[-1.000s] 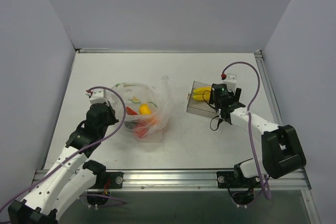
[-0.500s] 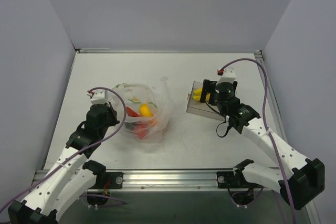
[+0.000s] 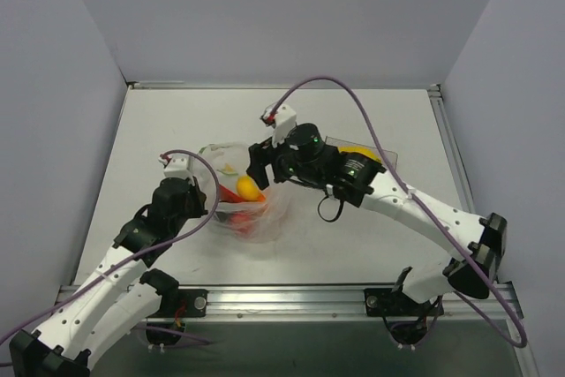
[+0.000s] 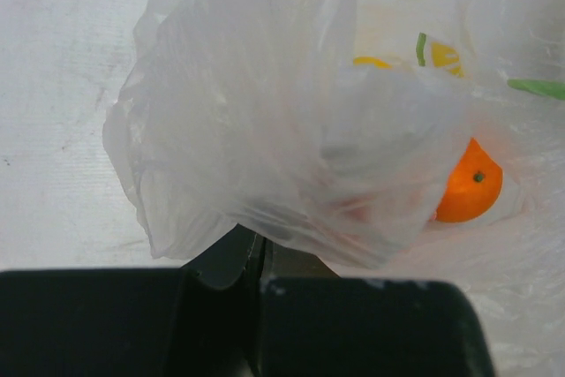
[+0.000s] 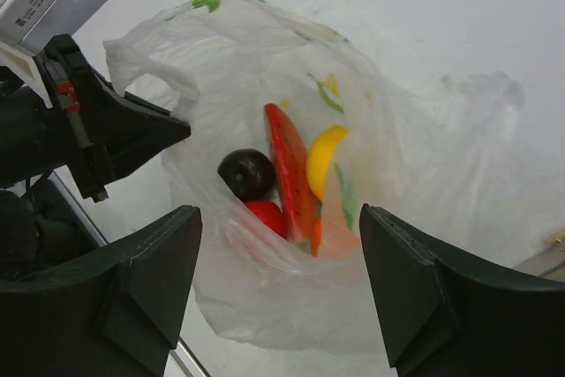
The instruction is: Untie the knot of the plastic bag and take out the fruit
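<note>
Well, the left pincer [image 4: 260,258] has its two fingers pressed together on a bunched fold of the plastic bag [image 4: 291,130], so the thin whitish film fans up and out from the grip in soft creases. Just beyond that pincer and off to its right, an orange ball [image 4: 468,187] with a small dark stem dot shows at the edge of the plastic, and green and yellow prints sit on the film farther on. The right pincer [image 5: 278,218] hangs over the bag with its fingers spread wide and nothing between them. Straight ahead of it the bag's mouth gapes, and I can see right inside. A dark ball [image 5: 247,174] lies toward its left finger, and a long red piece [image 5: 287,178] runs down the middle. A curved yellow fruit [image 5: 322,161] sits just right of that, and a round red fruit [image 5: 265,214] is nearest the fingertips. From overhead the bag rests on the tabletop [image 3: 353,112] between the two pincers, the left one at its near-left edge and the right one at its far-right rim. Behind the right pincer, partly hidden under its arm, sits a clear box [image 3: 331,142] with a banana [image 3: 360,150] in it.
</note>
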{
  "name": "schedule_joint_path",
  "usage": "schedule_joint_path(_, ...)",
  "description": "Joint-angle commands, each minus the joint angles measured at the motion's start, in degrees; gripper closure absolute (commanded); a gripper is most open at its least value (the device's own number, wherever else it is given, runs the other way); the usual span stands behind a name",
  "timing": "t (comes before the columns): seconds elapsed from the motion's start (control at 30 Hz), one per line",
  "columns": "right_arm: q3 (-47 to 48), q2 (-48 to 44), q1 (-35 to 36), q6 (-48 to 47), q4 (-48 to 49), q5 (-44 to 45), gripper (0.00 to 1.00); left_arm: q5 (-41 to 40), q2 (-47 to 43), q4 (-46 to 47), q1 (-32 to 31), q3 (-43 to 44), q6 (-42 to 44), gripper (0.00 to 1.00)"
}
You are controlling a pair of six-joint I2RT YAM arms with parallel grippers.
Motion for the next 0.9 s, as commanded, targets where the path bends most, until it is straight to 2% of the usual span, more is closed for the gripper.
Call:
schedule_joint_path(0.0,4.0,7.2,2.9,-1.2,-2.1,-4.2,0.28,0.8,-1.3,-2.7,-1.7,0.4,-1.6,1.0)
schedule_joint_path(0.1,4.9,13.9,4.6,0.2,-1.6,-5.7,0.37,-0.4,-2.1,-3.9,-2.5,0.2,-2.6,1.0)
schedule_joint_path(0.13,4.7,15.5,5.0,0.9,-1.4,-6.2,0.46,-0.9,-2.1,-4.1,-2.8,0.2,-2.9,1.0)
schedule_joint_path(0.2,3.0,19.6,6.3,2.4,-1.0,-7.3,0.55,-1.8,-2.1,-4.6,-3.0,0.3,-3.2,1.0)
schedule_joint_path(0.23,2.4,20.8,6.8,2.7,-0.4,-8.2,0.63,-2.0,-1.5,-4.7,-3.0,0.3,-3.2,1.0)
schedule_joint_path(0.33,1.3,24.4,9.2,1.8,-0.5,-11.2,0.78,-2.2,0.5,-5.2,-3.1,0.7,-3.3,1.0)
schedule_joint_path(0.37,1.4,25.7,9.5,1.4,-0.7,-12.2,0.8,-2.0,1.0,-5.3,-3.0,0.8,-3.3,1.0)
schedule_joint_path(0.5,2.5,27.8,9.8,-0.1,-2.8,-16.6,0.82,-1.2,3.3,-6.2,-3.1,1.2,-4.5,1.0)
schedule_joint_path(0.6,2.5,26.8,9.6,-0.4,-3.8,-12.8,0.82,0.6,3.7,-7.2,-3.1,0.5,-7.3,1.0)
schedule_joint_path(0.67,2.9,24.9,9.4,-0.4,-3.6,-9.0,0.76,2.5,3.0,-7.2,-3.1,-0.5,-8.8,1.0)
schedule_joint_path(0.7,3.6,24.2,9.3,-0.4,-3.3,-7.3,0.68,2.8,2.6,-7.1,-3.1,-0.9,-9.4,1.0)
schedule_joint_path(0.87,5.2,22.4,8.8,-0.9,-2.3,-0.6,0.62,2.3,2.2,-7.4,-3.1,-1.0,-9.3,1.0)
